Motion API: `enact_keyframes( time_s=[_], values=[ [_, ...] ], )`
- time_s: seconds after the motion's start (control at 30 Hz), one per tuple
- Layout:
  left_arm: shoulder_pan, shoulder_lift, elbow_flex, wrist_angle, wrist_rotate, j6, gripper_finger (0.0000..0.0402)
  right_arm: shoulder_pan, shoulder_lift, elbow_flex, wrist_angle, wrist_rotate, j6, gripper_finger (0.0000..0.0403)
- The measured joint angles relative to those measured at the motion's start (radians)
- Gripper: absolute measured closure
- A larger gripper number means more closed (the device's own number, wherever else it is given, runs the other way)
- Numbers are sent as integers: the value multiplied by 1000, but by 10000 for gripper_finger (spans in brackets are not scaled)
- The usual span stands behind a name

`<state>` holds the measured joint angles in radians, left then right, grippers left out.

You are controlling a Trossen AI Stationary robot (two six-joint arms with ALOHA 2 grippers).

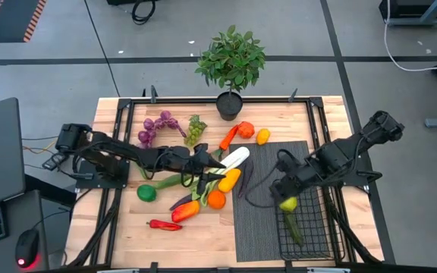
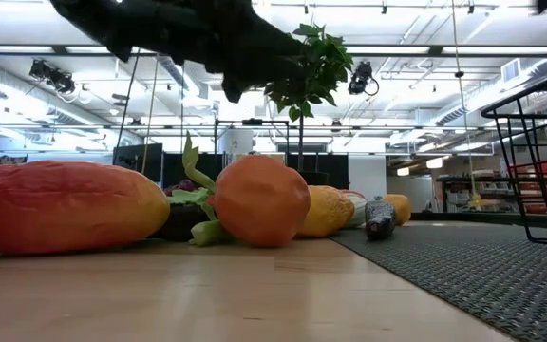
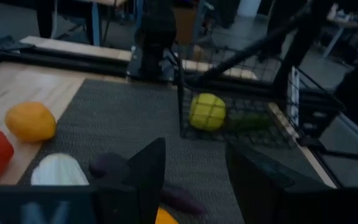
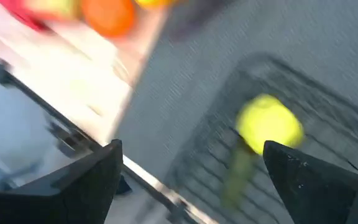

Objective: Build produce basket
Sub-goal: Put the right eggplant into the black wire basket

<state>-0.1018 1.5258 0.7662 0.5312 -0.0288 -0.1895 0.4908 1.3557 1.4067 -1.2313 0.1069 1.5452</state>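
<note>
The basket (image 1: 309,231) is a black wire-mesh box with upright sides, sitting at the near right end of the ribbed grey mat (image 1: 260,205). Its long axis runs from the table's near edge toward the far edge. Inside lie a yellow-green fruit (image 1: 288,204) at the far end and a long green vegetable (image 1: 293,227) just nearer, lying along the basket's length.

The right gripper (image 1: 283,191) hangs over the basket's far end, fingers spread wide with nothing between them; the fruit sits below the gap.

Most of the rest of the produce (image 1: 203,178) is heaped on the wood left of the mat. The left gripper (image 1: 217,162) hovers above that pile, jaws partly apart, and whether they hold anything cannot be told.

The low view cuts off most of the basket, showing only a corner.
</note>
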Motion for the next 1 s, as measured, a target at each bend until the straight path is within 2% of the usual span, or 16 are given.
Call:
enact_keyframes(
  time_s=[0.07,0.2,0.33,0.5,0.7,1.0],
  values=[
    [-14,-34,-1,-36,0,-5,229,-40,2,0,43,33,-26,14],
    [-74,-78,-11,25,-16,24,230,-138,32,0,107,57,-139,14],
    [-148,-108,-40,62,-104,91,230,-259,104,0,129,4,-269,14],
    [-177,-156,-103,66,-218,115,230,-375,213,0,133,-68,-384,14],
    [-177,-254,-200,59,-238,44,230,-429,318,0,111,-98,-439,21],
    [-254,-323,-237,60,-239,-5,230,-475,443,0,86,-101,-463,50]
  ],
)
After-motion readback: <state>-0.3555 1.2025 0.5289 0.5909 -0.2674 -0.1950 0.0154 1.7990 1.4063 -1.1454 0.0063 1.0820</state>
